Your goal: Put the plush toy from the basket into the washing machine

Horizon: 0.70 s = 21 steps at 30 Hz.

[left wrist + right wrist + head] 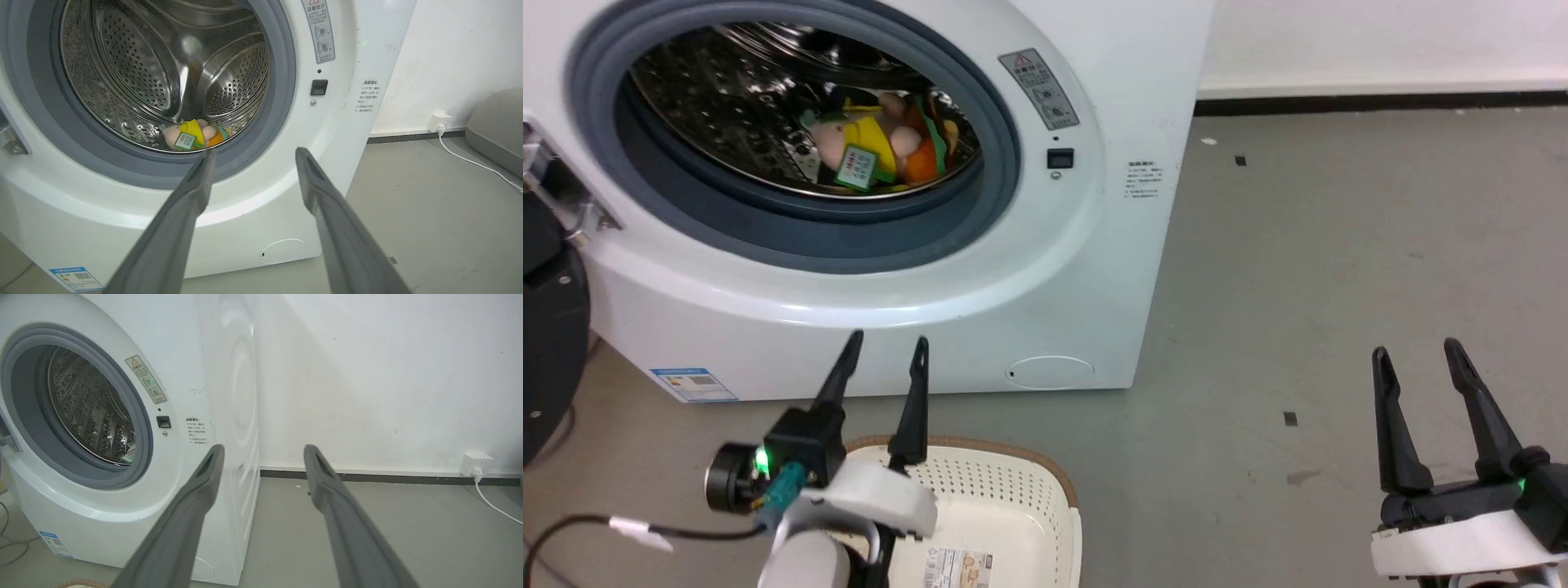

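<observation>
The plush toy (882, 143) lies inside the steel drum of the washing machine (1086, 269), pink and yellow against its orange cushion, paper tag facing out; the left wrist view shows the plush toy (194, 134) low in the drum. The porthole of the washing machine (359, 53) stands open. My left gripper (886, 349) is open and empty, held over the basket (1045, 506) in front of the washer. My right gripper (1417, 353) is open and empty over bare floor at the right. The basket holds just its paper label (960, 567).
The black-framed door (551, 351) hangs open at the far left. A wall socket (476, 464) with a white cable (496, 508) sits at the right wall. A grey cushion-like object (496, 126) lies on the floor. Grey floor lies right of the washer.
</observation>
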### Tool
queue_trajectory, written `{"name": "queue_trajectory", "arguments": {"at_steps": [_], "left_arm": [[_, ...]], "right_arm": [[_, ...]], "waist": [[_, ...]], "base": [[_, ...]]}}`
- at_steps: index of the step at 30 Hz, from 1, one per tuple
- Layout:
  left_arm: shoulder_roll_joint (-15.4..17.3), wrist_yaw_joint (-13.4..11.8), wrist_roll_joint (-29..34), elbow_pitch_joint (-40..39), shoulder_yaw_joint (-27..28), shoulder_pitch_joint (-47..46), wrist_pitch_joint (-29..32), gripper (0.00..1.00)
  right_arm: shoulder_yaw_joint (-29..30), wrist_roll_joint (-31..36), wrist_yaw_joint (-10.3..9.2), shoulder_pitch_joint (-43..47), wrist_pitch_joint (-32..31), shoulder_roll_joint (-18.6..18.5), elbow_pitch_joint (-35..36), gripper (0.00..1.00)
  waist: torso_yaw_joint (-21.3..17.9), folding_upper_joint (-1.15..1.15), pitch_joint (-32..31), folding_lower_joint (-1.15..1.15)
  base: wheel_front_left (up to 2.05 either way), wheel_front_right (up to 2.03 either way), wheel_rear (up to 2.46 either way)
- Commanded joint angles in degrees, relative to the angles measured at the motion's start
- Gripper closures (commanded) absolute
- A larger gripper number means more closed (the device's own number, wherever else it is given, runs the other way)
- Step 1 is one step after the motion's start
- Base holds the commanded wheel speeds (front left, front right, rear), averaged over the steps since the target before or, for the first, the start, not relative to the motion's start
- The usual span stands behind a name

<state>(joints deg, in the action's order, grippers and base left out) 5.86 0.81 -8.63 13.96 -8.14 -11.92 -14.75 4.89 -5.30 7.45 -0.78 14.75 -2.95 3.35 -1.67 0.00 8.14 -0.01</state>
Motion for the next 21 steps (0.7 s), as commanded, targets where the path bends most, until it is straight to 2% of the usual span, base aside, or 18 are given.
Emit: {"name": "queue_trajectory", "arguments": {"at_steps": [1, 8, 13, 18, 19, 21], "left_arm": [[-0.18, -0.47, 0.42, -0.56, 0.01, 1.0, -0.24, 0.0], [-1.87, -3.92, 0.51, -4.45, 1.75, 6.82, -0.24, 0.0], [-2.18, -4.91, 2.77, -5.34, 0.79, 9.21, -0.25, 0.0], [-2.36, -4.72, 2.42, -4.93, 1.19, 9.77, -0.25, 0.0], [-2.25, -4.65, 2.14, -4.95, 1.21, 9.04, 0.0, 1.0], [-2.27, -4.62, 1.95, -4.96, 1.21, 9.04, 0.09, 1.0]], "right_arm": [[0.08, -0.34, 0.03, 0.82, 0.25, 0.07, -0.14, 0.0], [-0.65, -0.48, 0.03, 2.02, 0.25, 0.07, -0.24, 0.0], [-0.96, -1.1, 0.03, 2.26, 0.25, 0.07, -0.39, 0.0], [-1.24, -1.45, 0.03, 2.37, 0.25, 0.07, -0.66, 0.0], [-1.26, -0.92, 0.0, 1.58, 0.0, 0.0, -0.55, 1.0], [-1.28, -0.8, 0.0, 1.58, -0.03, 0.0, -0.56, 1.0]], "waist": [[0.78, 0.0, -0.87, 0.01], [1.2, 0.0, -1.87, 0.01], [1.55, 0.0, -2.16, 0.01], [1.63, 0.0, -2.37, 0.01], [1.63, 0.0, -2.38, 0.01], [1.63, 0.0, -2.42, 0.01]], "base": [[0.0, 0.0, 0.0], [0.0, 0.0, 0.0], [0.0, 0.0, 0.0], [0.0, 0.0, 0.0], [0.0, 0.0, 0.0], [0.0, 0.0, 0.0]]}}
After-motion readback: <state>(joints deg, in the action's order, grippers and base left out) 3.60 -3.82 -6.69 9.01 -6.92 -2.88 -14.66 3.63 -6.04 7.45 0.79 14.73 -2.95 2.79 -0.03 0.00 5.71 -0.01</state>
